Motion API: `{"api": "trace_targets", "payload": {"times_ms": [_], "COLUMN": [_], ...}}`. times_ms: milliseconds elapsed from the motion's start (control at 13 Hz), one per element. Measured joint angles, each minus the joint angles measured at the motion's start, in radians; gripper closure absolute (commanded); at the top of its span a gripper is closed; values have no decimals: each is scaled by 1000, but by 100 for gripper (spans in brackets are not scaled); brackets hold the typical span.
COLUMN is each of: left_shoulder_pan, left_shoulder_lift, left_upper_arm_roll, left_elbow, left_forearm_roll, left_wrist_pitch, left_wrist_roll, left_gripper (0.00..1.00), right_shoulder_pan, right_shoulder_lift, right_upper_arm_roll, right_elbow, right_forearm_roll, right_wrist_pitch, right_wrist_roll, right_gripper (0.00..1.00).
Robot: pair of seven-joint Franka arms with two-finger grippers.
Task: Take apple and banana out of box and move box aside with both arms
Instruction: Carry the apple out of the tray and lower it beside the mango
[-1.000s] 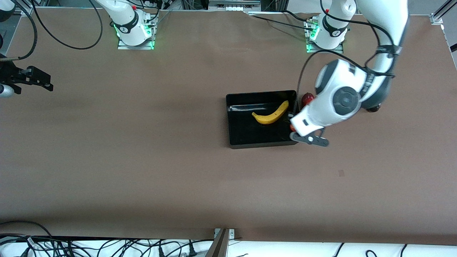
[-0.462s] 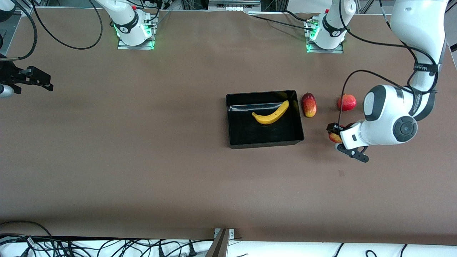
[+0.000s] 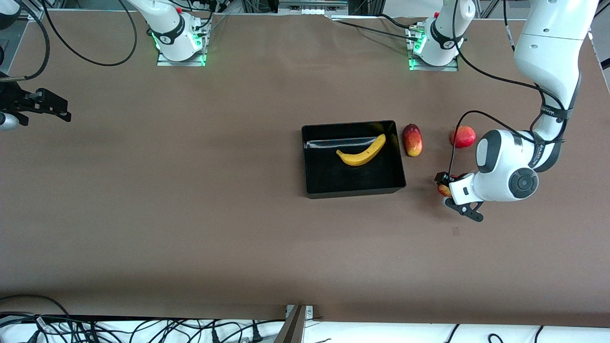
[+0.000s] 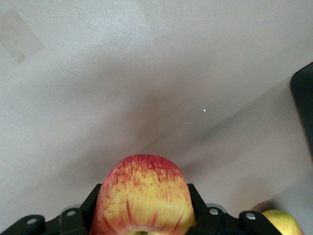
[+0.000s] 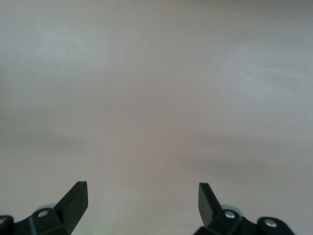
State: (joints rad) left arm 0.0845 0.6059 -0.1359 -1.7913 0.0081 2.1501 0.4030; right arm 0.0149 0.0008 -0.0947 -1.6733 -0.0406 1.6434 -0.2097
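Toward the left arm's end of the brown worktop [image 3: 190,214], the left tool [image 3: 450,193] is clenched around a small round red-and-yellow apple [image 3: 445,189], its black fingers [image 4: 90,205] pressing the fruit from both sides. The left wrist view shows the streaked skin of that apple [image 4: 143,196] filling the gap between the jaws, with the worktop below it. From the front, tool and apple sit low over the worktop, apart from the tray and toward the left arm's end; whether the fruit touches the surface I cannot tell.

Near the middle of the worktop lies the shallow rectangular black plastic tray [image 3: 352,191] with glossy walls. A long curved yellow banana [image 3: 362,152] rests inside it, in the half farther from the front camera. Just beside the tray's wall, toward the left arm's end, lies an oblong red-and-yellow fruit [image 3: 412,139]. A second round red fruit [image 3: 463,136] sits farther toward that end, apart from the oblong one and farther from the front camera than the held apple.

At the right arm's end, the right tool [image 3: 64,113] waits over the worktop's edge, released: its wrist view shows two black fingertips [image 5: 73,200] spread wide with only bare surface between them.
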Motion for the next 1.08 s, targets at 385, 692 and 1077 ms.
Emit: {"api": "trace_targets", "payload": {"times_ms": [385,692,1077], "left_shoulder_pan": [0,0,0], "left_shoulder_lift": [16,29,34], "left_upper_arm_roll": [0,0,2], "left_elbow": [-3,-7,-7], "left_forearm_roll": [32,32,32], "left_wrist_pitch": [16,28,40], "left_wrist_roll": [1,1,2], "left_gripper": [49,46,0], "right_shoulder_pan": [0,0,0], "right_shoulder_lift": [0,0,0], "right_upper_arm_roll": [0,0,0], "right_elbow": [0,0,0], "right_forearm_roll": [0,0,0], "right_wrist_pitch": [0,0,0], "right_wrist_roll": [0,0,0], "right_gripper": [0,0,0]}}
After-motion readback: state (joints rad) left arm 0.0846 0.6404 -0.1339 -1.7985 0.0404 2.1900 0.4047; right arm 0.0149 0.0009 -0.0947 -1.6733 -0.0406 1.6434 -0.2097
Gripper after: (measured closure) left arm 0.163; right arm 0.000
